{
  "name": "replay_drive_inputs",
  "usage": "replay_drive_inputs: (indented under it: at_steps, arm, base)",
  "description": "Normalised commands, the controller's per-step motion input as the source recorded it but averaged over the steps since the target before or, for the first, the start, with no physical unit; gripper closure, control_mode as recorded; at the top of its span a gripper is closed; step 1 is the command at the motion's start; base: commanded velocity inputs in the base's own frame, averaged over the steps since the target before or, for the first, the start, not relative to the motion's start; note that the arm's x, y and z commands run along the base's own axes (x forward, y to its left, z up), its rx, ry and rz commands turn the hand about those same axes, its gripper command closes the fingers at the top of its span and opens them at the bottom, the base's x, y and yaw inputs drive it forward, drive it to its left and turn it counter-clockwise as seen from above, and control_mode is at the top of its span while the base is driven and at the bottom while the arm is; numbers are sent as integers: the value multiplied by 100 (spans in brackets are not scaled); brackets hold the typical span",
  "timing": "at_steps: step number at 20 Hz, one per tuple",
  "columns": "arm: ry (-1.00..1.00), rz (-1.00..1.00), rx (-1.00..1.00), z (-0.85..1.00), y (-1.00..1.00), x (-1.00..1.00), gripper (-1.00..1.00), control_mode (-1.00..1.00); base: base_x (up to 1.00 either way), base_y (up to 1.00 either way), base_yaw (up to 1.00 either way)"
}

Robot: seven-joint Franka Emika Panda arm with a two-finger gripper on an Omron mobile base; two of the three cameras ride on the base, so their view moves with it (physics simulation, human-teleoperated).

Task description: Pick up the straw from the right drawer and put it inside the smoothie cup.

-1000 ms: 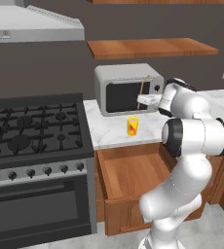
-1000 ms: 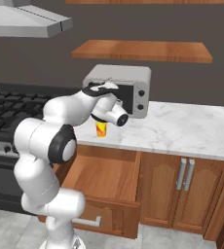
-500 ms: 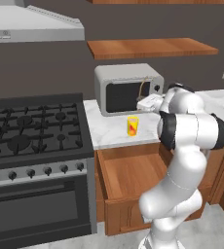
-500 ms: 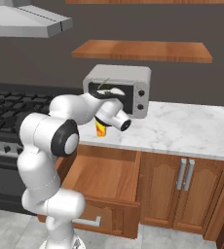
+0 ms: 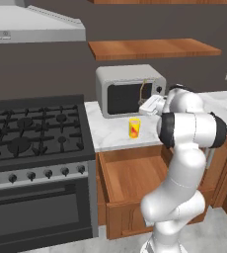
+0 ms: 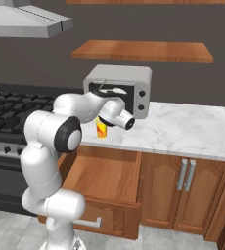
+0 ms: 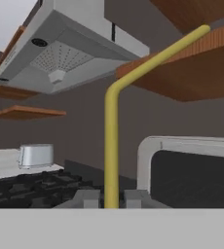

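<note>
Above the white marble counter (image 5: 110, 136), in front of the silver microwave (image 5: 128, 89), the two-finger gripper (image 7: 111, 199) is clamped on the thin bent tan straw (image 7: 112, 146), held upright, probably for a vertical drop. The small yellow cup (image 5: 134, 128) sits below-left, contents not visible. The brown wooden drawer (image 6: 104, 178) hangs open, apparently empty.

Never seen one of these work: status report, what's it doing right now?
Gripper shut on the straw, up by the microwave. Smoothie cup on the counter, straw not yet in. Right drawer open. Nothing in the way.
</note>
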Motion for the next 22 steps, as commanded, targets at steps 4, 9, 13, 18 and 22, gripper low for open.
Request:
replay_drive_inputs:
  at_steps: [4, 9, 13, 18, 22]
  arm:
    - [0, 1, -3, -1, 0, 10, 100, -100]
    - [0, 0, 0, -12, 0, 0, 100, -100]
    - [0, 1, 5, -16, 0, 0, 100, -100]
    - [0, 10, 4, -6, 0, 0, 100, -100]
    - [2, 19, 0, 0, 0, 0, 100, -100]
  base:
    - [0, 0, 0]
    - [0, 0, 0]
    - [0, 0, 0]
    - [0, 0, 0]
    - [0, 0, 0]
